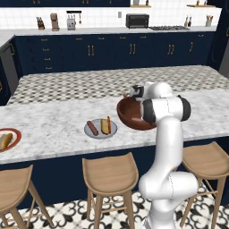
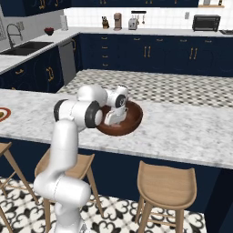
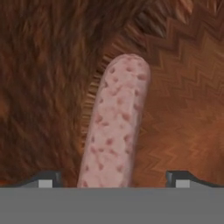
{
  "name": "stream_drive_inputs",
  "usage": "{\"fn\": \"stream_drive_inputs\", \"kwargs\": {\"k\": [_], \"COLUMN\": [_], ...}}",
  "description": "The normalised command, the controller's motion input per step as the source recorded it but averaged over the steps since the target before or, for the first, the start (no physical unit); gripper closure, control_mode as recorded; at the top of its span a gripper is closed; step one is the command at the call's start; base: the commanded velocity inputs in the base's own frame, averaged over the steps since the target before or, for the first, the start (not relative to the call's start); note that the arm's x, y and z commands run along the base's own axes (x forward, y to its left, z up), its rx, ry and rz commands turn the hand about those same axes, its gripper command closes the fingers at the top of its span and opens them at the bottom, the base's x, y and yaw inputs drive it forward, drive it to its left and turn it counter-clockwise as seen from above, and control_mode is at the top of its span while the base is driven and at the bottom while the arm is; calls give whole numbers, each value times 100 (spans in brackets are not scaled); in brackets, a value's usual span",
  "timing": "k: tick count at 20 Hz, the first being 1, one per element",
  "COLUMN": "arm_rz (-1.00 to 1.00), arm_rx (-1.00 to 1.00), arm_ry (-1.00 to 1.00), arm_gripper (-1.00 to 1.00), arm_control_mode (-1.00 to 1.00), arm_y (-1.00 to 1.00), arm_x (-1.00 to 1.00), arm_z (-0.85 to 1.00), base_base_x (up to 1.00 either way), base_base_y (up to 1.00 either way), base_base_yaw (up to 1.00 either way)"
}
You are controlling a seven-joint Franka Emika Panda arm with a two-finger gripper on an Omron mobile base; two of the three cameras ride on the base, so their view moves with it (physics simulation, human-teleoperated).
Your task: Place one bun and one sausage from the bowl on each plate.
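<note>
The bowl (image 1: 129, 117) is a big deep round thing in dark reddish-brown wood, sitting on the speckled grey-white marble tabletop (image 1: 53, 125). Up close in the hand view the inside of it has a zigzag grain pattern, lighter and orangey on one side and darker on the other.

Lying on the bottom of the bowl is a sausage (image 3: 116, 127), pale pink with little red flecks, smooth and cylindrical with a rounded end. In the hand view its long axis runs from the bottom edge up toward the top, leaning a bit to the right, with the rounded tip pointing away from the camera. The gripper (image 3: 113, 179) is down inside the bowl and the jaws are apart, one dark tip on each side of the sausage, with visible gaps between them and it.

Just left of the bowl in the left base view is the plain grey plate (image 1: 95, 133), flat and round, with a reddish-brown sausage (image 1: 92, 128) and a golden bun (image 1: 105, 126) side by side on it. Both lie with their long axes running roughly front to back across the tabletop. Well off to the left is the white plate with the orange-red rim (image 1: 14, 134), which has a bun (image 1: 6, 140) on it, angled diagonally.

Wooden stools (image 1: 111, 174) with curved tan seats line the front of the tabletop.
</note>
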Motion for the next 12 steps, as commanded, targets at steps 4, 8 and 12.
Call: {"fn": "stream_drive_inputs", "kwargs": {"k": [4, 8, 12], "arm_rz": [3, 4, 4], "arm_rx": [0, 0, 0], "arm_ry": [16, 3, 2], "arm_gripper": [-100, -100, 100], "arm_control_mode": [-100, -100, -100], "arm_y": [12, 3, 6], "arm_x": [-21, 0, 0], "arm_z": [-62, -35, -38], "base_base_x": [0, 0, 0], "base_base_y": [0, 0, 0], "base_base_yaw": [0, 0, 0]}}
